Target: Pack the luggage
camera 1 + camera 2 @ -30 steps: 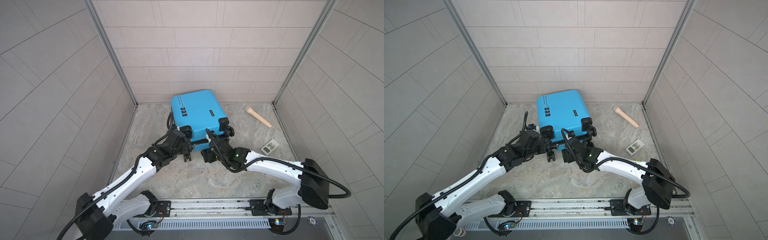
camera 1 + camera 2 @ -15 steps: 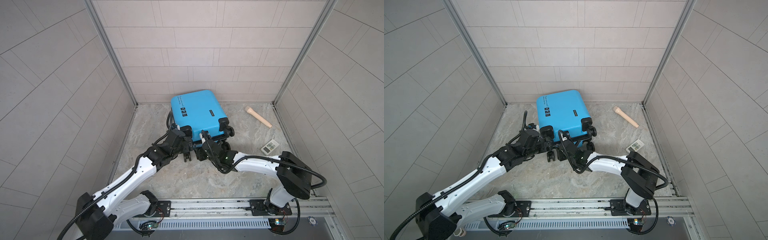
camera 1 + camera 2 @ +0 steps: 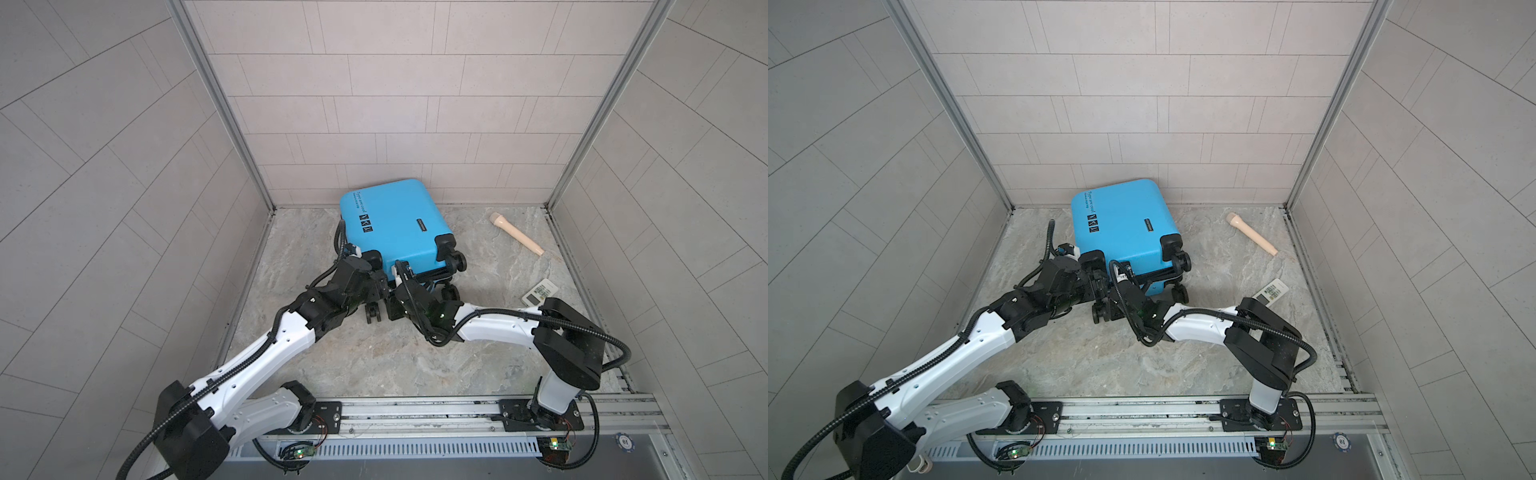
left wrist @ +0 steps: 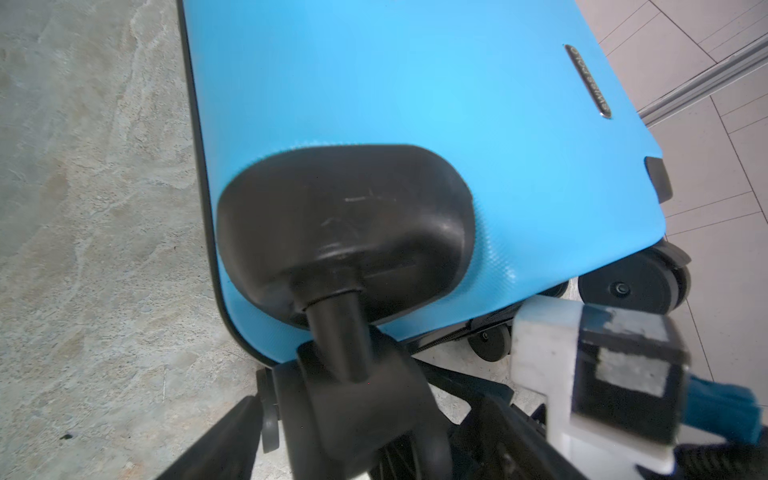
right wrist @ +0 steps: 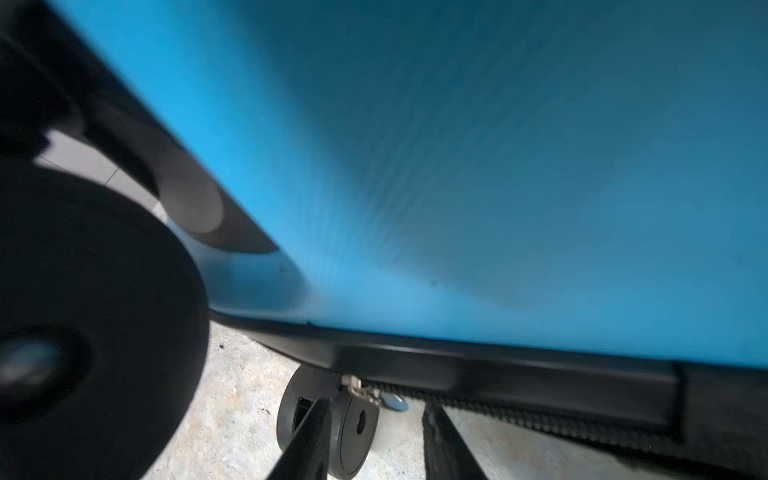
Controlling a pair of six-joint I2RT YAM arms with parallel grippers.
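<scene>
**A:** Where's the suitcase?

**B:** The suitcase [image 3: 395,224] lies face up on the stone floor [image 3: 374,365]. It's close to the back wall, a bit left of middle in both top views, skewed, with the wheel end toward my arms. I can't tell if it touches the wall.

**A:** Left side?

**B:** My left gripper [image 4: 365,399] is at the wheel end, on the left corner. The fingers [image 4: 220,436] are spread wide, with the corner wheel [image 4: 357,419] sitting between them. I see no clamp on it.

**A:** Right?

**B:** My right gripper [image 5: 376,409] is low at the same end, right up against the zipper edge. Its fingers [image 5: 305,440] stand a narrow gap apart, not closed. The zipper pull [image 5: 363,388] sits just past the tips and touches neither, as far as I can see. A second wheel [image 5: 353,428] is right there too. The view is blurry.

**A:** Is the zip closed?

**B:** Can't tell.

**A:** Anything else?

**B:** There's a beige stick [image 3: 517,234] near the back right corner. A white remote [image 3: 539,292] is by the right wall, just beside my right arm's elbow. Both are well apart from the suitcase.
</scene>
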